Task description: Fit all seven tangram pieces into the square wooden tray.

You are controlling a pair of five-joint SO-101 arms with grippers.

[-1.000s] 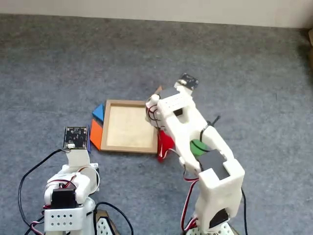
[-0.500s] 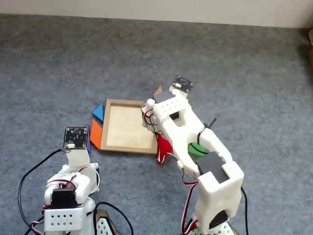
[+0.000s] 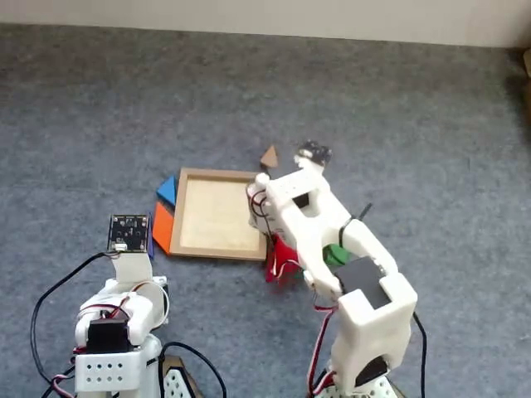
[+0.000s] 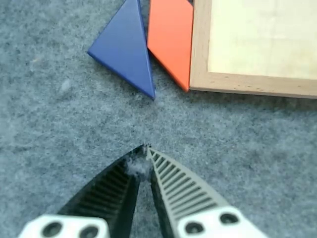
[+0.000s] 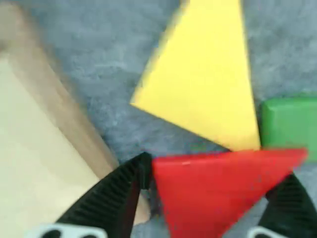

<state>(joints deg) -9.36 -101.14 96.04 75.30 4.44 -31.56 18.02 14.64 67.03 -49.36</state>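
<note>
The square wooden tray [image 3: 184, 212] lies bare on the grey carpet. At its left edge are a blue triangle [image 3: 168, 190] and an orange parallelogram [image 3: 163, 225]. The left wrist view shows them as blue triangle [image 4: 124, 47] and orange parallelogram [image 4: 171, 39], beyond my left gripper [image 4: 144, 151], which is shut and holds nothing. My right gripper [image 5: 218, 173] is open around a red triangle [image 5: 218, 191] beside the tray rim [image 5: 64, 109]. A yellow triangle [image 5: 203, 84] and a green piece [image 5: 290, 121] lie just past it. The red triangle [image 3: 282, 254] shows under the right arm [image 3: 323, 232].
A small brown triangle [image 3: 269, 156] lies off the tray's far right corner. The green piece [image 3: 336, 253] is partly hidden by the right arm. The left arm's base [image 3: 112, 340] sits at the near left. Open carpet surrounds the tray.
The right arm's wrist has swung and drawn back a little, uncovering the brown triangle. The red triangle has shifted slightly toward the near side. The left arm has kept still.
</note>
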